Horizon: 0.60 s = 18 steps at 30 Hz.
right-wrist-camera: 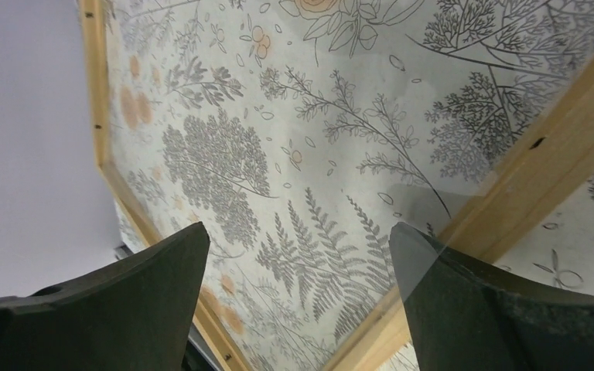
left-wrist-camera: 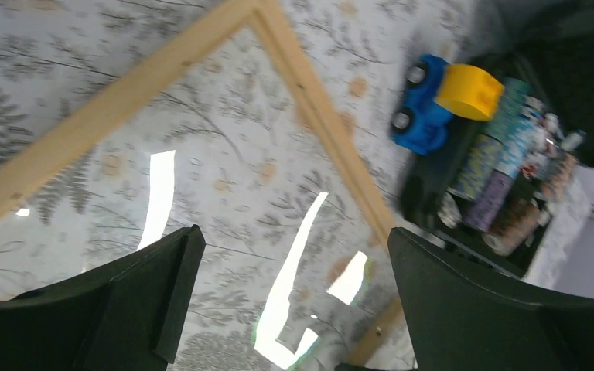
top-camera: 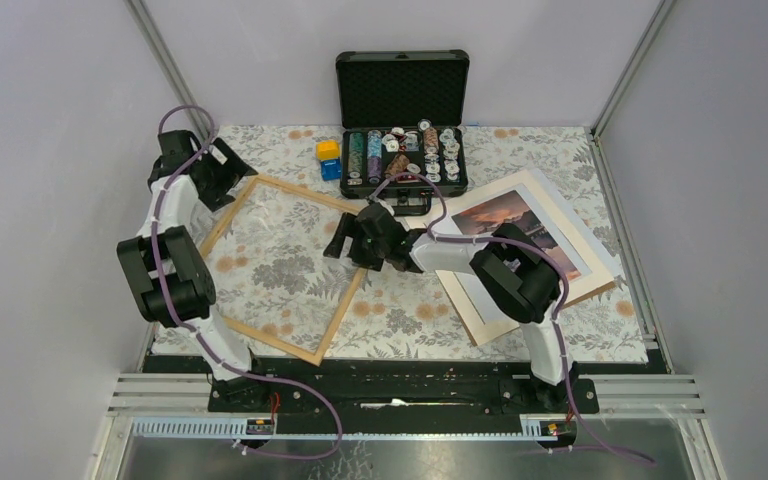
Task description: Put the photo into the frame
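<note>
The frame (top-camera: 300, 191) of thin light wood lies flat on the floral cloth at left centre, and the cloth shows through its glass. The photo (top-camera: 520, 225), a sunset scene with a wide white border, lies to the right of the frame, partly behind my right arm. My left gripper (top-camera: 232, 175) is open and empty over the frame's far left corner; the left wrist view shows its fingers (left-wrist-camera: 162, 286) above the glass and a rail (left-wrist-camera: 317, 108). My right gripper (top-camera: 338, 240) is open at the frame's right rail (right-wrist-camera: 541, 162). The pane's edge overlaps its right fingertip (right-wrist-camera: 433, 270).
An open black case (top-camera: 400, 90) of poker chips stands at the back, just beyond the frame. A blue and yellow toy (top-camera: 329, 158) sits to the left of the case and shows in the left wrist view (left-wrist-camera: 433, 100). A brown sheet edge (top-camera: 550, 315) shows under the photo.
</note>
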### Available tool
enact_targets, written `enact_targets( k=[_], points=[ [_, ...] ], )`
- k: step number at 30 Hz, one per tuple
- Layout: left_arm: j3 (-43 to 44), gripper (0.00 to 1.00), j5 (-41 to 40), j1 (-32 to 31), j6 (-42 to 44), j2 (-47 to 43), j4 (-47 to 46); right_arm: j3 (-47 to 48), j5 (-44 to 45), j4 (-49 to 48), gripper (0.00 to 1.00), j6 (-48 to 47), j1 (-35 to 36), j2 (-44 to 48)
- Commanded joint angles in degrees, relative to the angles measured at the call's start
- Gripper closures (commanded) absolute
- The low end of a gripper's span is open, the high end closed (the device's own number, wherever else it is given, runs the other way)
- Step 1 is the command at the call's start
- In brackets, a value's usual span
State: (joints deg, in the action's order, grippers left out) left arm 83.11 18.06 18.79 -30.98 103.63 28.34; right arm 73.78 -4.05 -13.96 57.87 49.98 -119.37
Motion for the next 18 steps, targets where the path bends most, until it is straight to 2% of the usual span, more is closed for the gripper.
enact_targets(
  k=[1, 5, 9, 13, 18],
  points=[
    [-3.00, 0.01, 7.97, -1.45, -3.74, -5.90, -5.26, 3.42, 2.17, 16.25, 0.03, -6.01, -0.59, 3.85],
    [-5.09, 0.01, 11.08, -2.81, -5.59, -8.60, -7.03, 3.26, 3.75, 22.80, 0.03, -9.97, -0.96, 8.66],
    [-7.20, 0.01, 13.37, -5.23, -7.04, -11.37, -8.71, -2.25, 0.88, 23.58, 0.08, -11.44, -3.70, 14.96],
    [-7.76, 0.01, 14.61, -7.82, -7.26, -13.97, -9.21, -5.19, 3.73, 25.65, 0.10, -11.80, -6.46, 19.67],
    [-8.17, 0.01, 14.33, -9.51, -7.15, -17.27, -9.31, -4.99, 5.43, 24.70, 0.22, -10.92, -10.40, 19.16]
  ],
)
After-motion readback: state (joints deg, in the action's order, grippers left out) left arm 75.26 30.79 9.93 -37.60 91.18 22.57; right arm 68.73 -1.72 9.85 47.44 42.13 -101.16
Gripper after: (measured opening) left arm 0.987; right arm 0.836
